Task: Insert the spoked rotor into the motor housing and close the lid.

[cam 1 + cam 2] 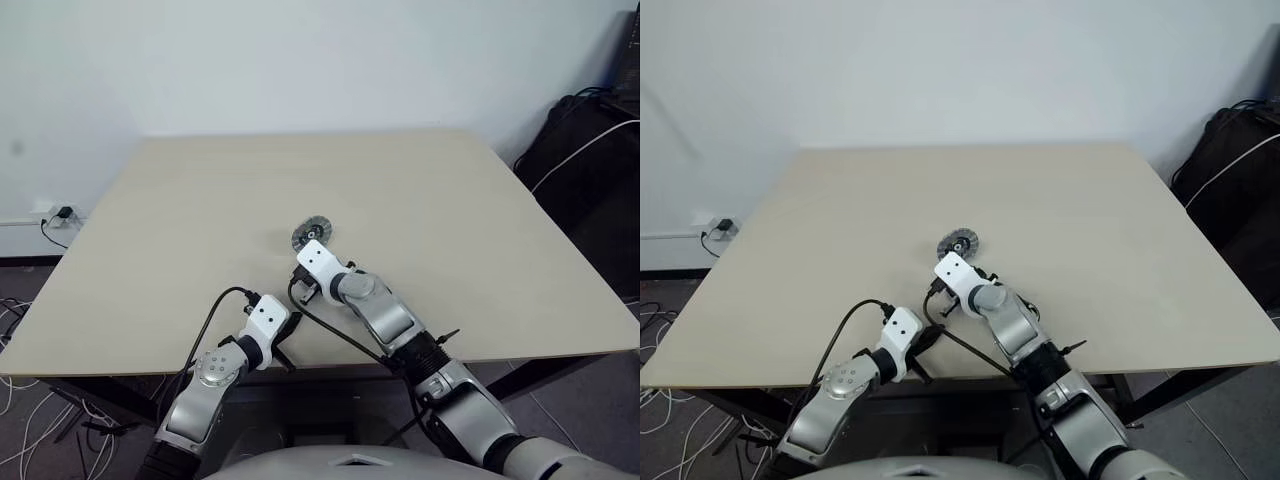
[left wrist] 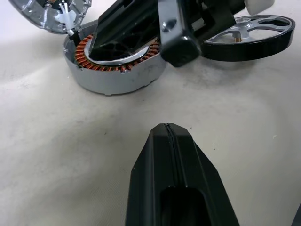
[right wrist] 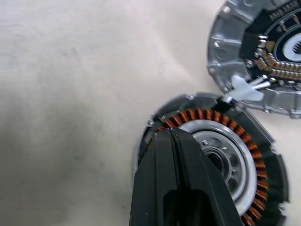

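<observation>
No readable text, labels, brand marks or nrs in any view; nothing legible on the parts, the arms or the beige tabletop [image 1: 180,230].

housing [image 3: 263,141]: my view shows a silver-grey shell, copper-orange ring of windings
lid [image 3: 263,52]: silver, ribbed rim, dark centre
wheel [image 2: 249,37]: silver spokes, black rim
table [image 1: 200,220]: pale beige
</observation>
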